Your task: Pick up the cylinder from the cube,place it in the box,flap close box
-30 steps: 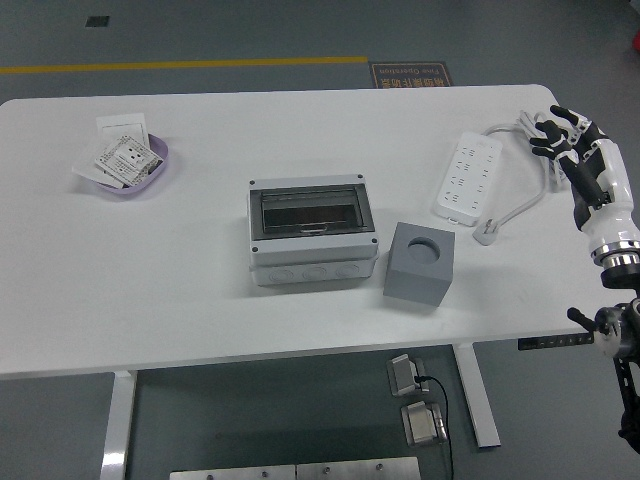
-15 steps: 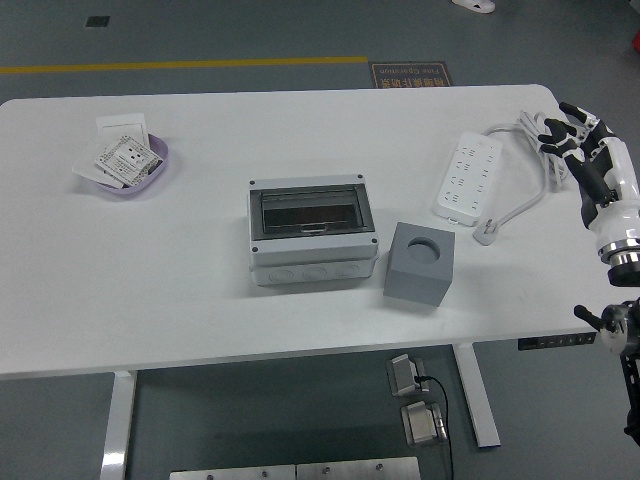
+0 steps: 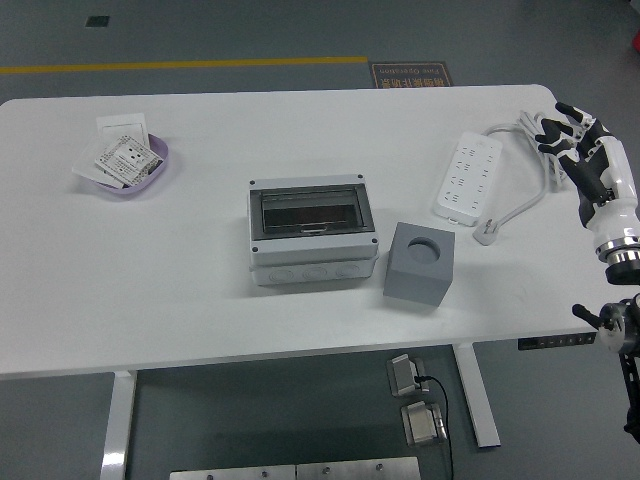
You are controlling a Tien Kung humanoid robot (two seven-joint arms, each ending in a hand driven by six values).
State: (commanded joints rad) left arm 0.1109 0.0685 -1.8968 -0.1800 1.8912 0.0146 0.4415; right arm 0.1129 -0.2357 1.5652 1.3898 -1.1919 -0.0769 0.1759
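A grey cube (image 3: 420,264) with a round, empty hole in its top stands right of the middle of the white table (image 3: 200,300). No cylinder shows. Just left of it stands a grey box (image 3: 312,231) with its dark clear flap lying shut. My right hand (image 3: 567,132) is raised at the table's far right edge, fingers spread and empty, far from the cube. My left arm is out of view.
A white power strip (image 3: 466,175) with its cable and plug (image 3: 489,230) lies at the right, close to my right hand. A purple dish (image 3: 125,167) with white cards sits at the far left.
My right hand drifted a little to the right and up, then settled back slightly. Nothing on the table moved.
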